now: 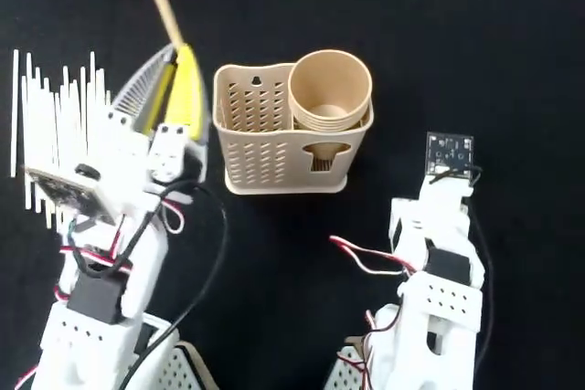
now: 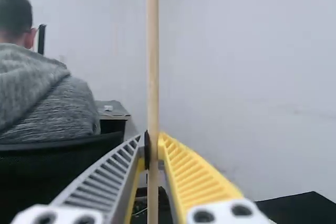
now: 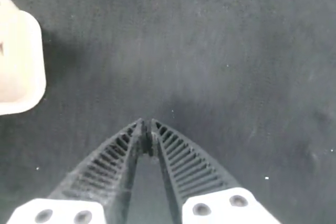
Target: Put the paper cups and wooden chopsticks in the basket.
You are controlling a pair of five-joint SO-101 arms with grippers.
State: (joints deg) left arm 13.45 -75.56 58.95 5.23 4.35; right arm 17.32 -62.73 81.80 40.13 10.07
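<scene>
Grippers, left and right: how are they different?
The left gripper is shut on a wooden chopstick; the right gripper is shut on nothing. The left gripper has one yellow finger, while the right gripper's are both dark. The left gripper faces out toward a wall, the right gripper down at the black table. Both have ribbed fingers.
</scene>
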